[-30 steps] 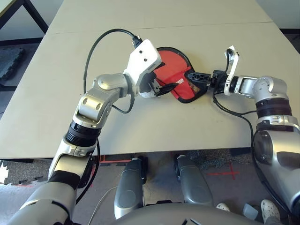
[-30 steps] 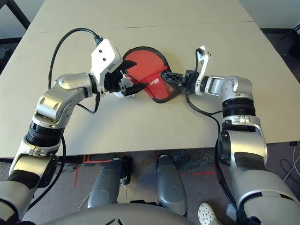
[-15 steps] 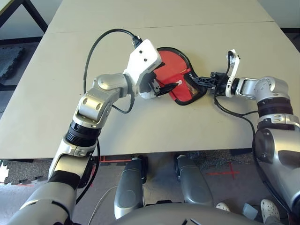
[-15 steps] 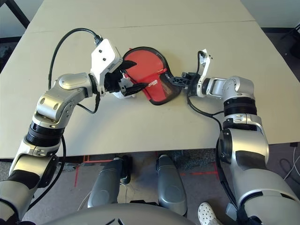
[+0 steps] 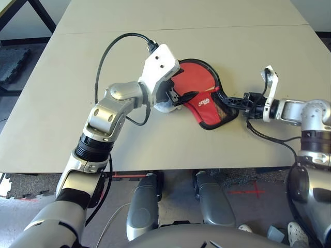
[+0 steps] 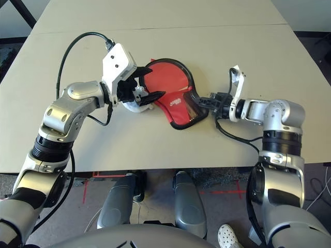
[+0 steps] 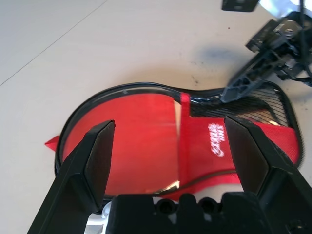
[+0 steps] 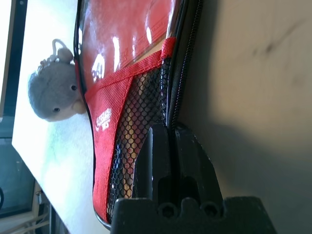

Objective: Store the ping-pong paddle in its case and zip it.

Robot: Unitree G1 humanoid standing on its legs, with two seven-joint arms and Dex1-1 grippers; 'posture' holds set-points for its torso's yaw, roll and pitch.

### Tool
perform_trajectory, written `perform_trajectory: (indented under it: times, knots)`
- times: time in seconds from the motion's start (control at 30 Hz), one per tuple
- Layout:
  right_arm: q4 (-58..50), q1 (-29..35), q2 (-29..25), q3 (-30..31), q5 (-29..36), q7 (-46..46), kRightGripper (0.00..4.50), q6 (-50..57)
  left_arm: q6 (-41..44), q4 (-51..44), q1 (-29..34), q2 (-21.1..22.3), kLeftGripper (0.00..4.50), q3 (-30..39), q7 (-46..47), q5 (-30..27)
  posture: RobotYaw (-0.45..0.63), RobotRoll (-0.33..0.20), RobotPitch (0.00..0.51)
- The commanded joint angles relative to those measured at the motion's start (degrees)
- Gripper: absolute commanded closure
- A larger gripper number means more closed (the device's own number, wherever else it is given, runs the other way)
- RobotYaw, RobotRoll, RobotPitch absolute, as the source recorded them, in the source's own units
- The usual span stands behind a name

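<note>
Pale beige table (image 5: 217,20) on a grey floor

A seam crosses the tabletop; red tape marks (image 5: 248,190) on the floor beneath, and what may be a dark foam mat (image 5: 10,64) lies at left.

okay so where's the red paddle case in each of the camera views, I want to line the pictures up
Left eye view: the red case lies mid-table between the two arms.
Right eye view: the case is just left of centre.
Left wrist view: it fills the middle, framed by the left end effector, open.
Right wrist view: it is upper centre, right end effector shut at its edge.
Shared landmark: the white logo.
</note>
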Motion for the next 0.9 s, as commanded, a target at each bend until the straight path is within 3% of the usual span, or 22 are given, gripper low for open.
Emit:
perform_trajectory:
  times: [0.03, 0.33, 0.9]
  knots:
    - [-7.9, 3.4, 3.7, -4.2, 1.9, -3.5, 4.48, 6.5, -0.9, 1.1, 0.7, -0.3, 0.00, -0.8, -0.3, 0.4, -0.06, 0.000, 0.220]
    - [-19.6, 10.9, 12.3, -7.2, 9.0, -12.1, 4.48, 7.9, -2.3, 2.7, 0.1, -1.4, 0.00, -1.6, -0.8, 0.7, -0.08, 0.000, 0.215]
    - [-21.5, 14.4, 10.5, -7.7, 25.2, -24.5, 4.48, 7.9, -3.5, 3.7, 0.4, -2.5, 0.00, -2.2, -0.8, 1.3, -0.08, 0.000, 0.219]
